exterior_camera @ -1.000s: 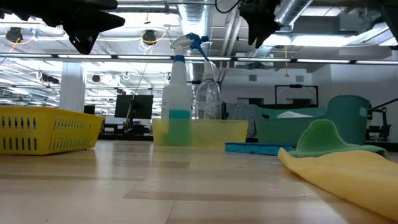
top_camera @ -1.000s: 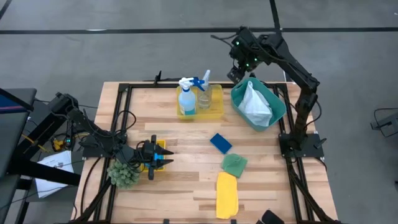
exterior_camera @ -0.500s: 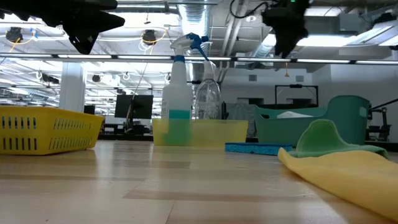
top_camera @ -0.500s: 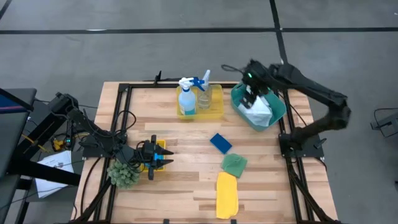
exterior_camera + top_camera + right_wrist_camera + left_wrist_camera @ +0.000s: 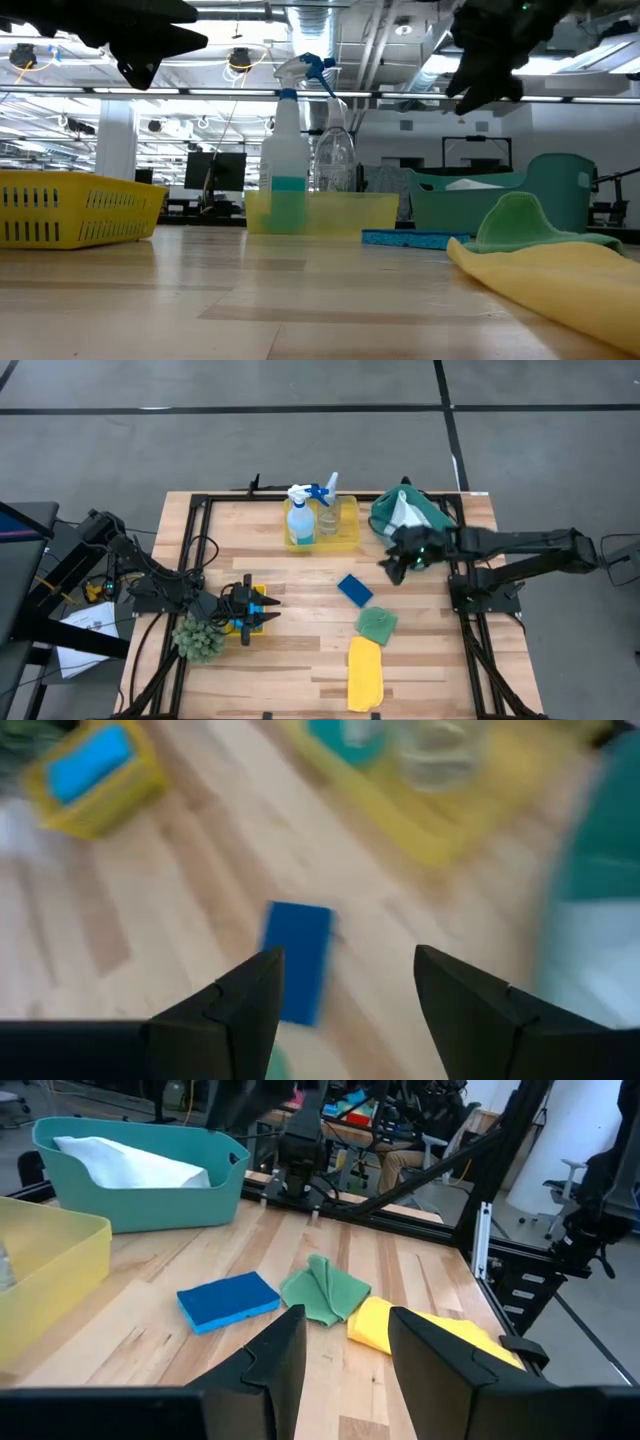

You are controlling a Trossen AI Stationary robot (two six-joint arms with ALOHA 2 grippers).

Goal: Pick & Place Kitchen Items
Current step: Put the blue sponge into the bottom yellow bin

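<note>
Right gripper point(image 5: 393, 567) hangs above the table with jaws wide and empty — the blue sponge point(image 5: 354, 590) lies at its 8 o'clock. Left gripper point(image 5: 262, 611), jaws parted, waits over the yellow basket point(image 5: 75, 206).

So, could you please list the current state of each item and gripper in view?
Blue sponge: flat on the table, free.
Green cloth: crumpled, on the table.
Yellow cloth: spread flat.
White cloth: inside the teal bin.
Spray bottle: upright in the yellow tray.
Right gripper: open, empty, above the sponge.
Left gripper: open, empty.
</note>
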